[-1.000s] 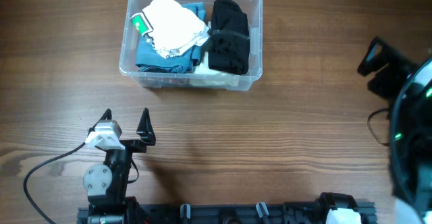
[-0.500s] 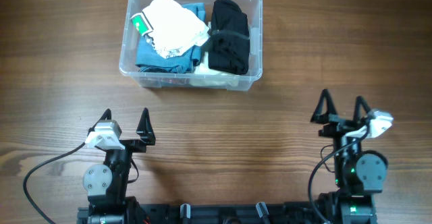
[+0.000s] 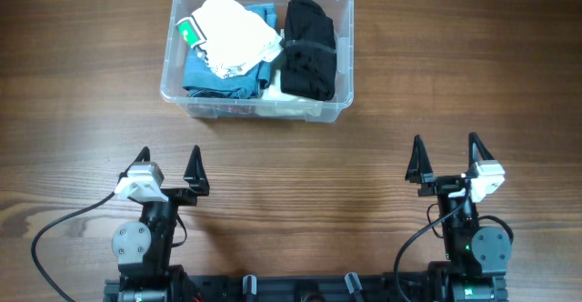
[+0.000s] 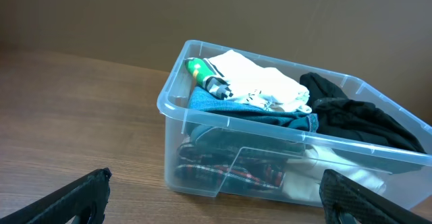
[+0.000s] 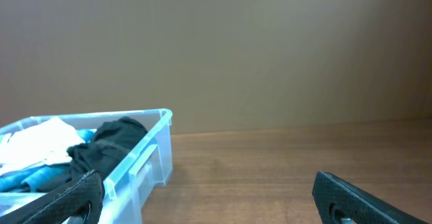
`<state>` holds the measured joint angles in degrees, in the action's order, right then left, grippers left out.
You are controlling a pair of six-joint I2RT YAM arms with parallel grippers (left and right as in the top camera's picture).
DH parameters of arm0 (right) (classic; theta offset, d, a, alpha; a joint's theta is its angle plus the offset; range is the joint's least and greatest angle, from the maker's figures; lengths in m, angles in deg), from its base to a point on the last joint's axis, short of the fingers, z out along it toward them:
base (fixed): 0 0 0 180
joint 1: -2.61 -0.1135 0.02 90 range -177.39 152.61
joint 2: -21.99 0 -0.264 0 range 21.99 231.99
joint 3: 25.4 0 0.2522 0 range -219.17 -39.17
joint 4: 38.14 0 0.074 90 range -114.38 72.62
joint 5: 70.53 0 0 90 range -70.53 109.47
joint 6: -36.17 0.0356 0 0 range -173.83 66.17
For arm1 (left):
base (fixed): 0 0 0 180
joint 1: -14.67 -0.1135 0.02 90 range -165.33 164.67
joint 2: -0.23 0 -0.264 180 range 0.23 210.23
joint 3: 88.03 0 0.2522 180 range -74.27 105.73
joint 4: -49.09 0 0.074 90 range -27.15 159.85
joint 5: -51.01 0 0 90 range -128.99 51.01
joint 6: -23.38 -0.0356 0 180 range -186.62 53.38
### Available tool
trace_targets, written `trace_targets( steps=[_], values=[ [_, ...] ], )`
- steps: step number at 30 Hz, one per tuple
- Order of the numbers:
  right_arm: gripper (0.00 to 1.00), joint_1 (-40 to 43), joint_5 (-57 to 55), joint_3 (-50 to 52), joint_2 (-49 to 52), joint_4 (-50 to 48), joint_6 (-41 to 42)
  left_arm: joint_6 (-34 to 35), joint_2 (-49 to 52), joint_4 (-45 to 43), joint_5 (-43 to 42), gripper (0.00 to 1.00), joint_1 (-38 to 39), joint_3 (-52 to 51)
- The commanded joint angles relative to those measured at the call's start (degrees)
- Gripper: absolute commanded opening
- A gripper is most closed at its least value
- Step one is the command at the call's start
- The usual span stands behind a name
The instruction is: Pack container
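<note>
The clear plastic container (image 3: 177,102) stands at the back middle of the table. It holds a white cloth (image 3: 235,27), a blue garment (image 3: 218,75), a black garment (image 3: 307,49) and a green and white item (image 3: 188,31). It also shows in the left wrist view (image 4: 177,89) and at the left of the right wrist view (image 5: 152,150). My left gripper (image 3: 169,171) is open and empty at the front left. My right gripper (image 3: 446,159) is open and empty at the front right. Both are well short of the container.
The wooden table (image 3: 82,129) spreads on all sides of the container. A black cable (image 3: 64,225) runs from the left gripper's wrist to the front left edge. A plain brown wall (image 5: 270,48) stands behind the table.
My right arm has come in from the right edge and settled at the front right, gripper open and facing the back wall. My left arm has not moved.
</note>
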<state>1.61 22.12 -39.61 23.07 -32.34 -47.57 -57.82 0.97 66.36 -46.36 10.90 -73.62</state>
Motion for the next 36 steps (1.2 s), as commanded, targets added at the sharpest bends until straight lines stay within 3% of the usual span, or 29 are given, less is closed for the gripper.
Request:
trace_targets(
  steps=[1, 8, 36],
  values=[
    [1.00, -0.3, 1.3, 0.2, -0.9, 1.3, -3.3, -1.1, -0.6, 0.2, 0.3, 1.00, -0.2, -0.3],
    [1.00, -0.3, 1.3, 0.2, -0.9, 7.8, -3.3, -1.1, -0.6, 0.2, 0.3, 1.00, -0.2, -0.3],
    [1.00, -0.2, 1.3, 0.2, -0.9, 7.8, -3.3, -1.1, -0.6, 0.2, 0.3, 1.00, -0.2, -0.3]
  ],
)
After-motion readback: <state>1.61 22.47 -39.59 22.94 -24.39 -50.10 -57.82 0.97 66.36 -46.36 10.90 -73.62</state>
